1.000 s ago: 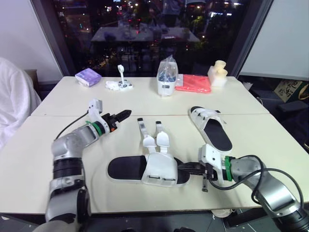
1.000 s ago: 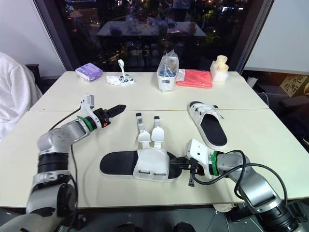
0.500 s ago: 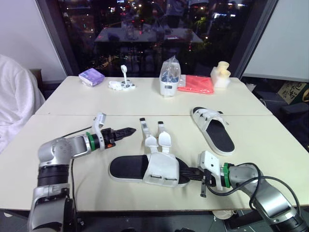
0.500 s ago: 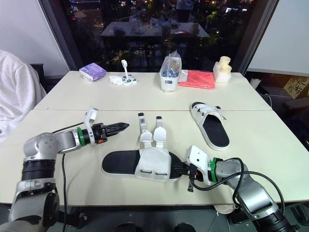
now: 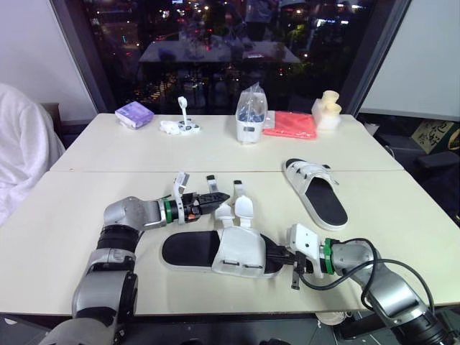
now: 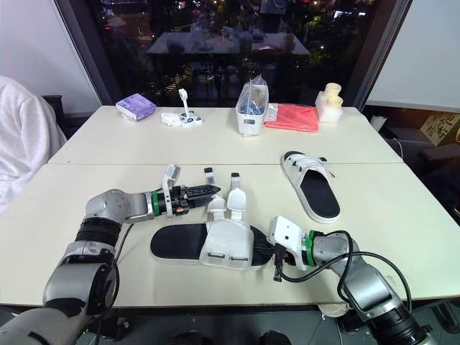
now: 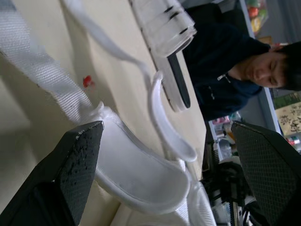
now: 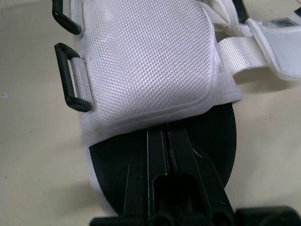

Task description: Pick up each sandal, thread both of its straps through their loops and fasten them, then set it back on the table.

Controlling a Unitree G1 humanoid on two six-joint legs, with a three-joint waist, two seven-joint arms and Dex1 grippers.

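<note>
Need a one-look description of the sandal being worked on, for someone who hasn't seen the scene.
On the nearer table of the two cream ones, look between the left end effector and the right end effector. The sandal lies crosswise there, black sole, white upper. Unlike the other sandal farther right, its two straps trail loose across the tabletop.

The head stereo pair looks forward and down over the counter (image 5: 57,244) from its near edge; both eyes cover the same surface, slightly offset. The left wrist camera sits low, very near the open straps (image 7: 37,70), facing across the counter. The right wrist camera looks closely onto the upper of the near sandal (image 8: 146,70).
</note>
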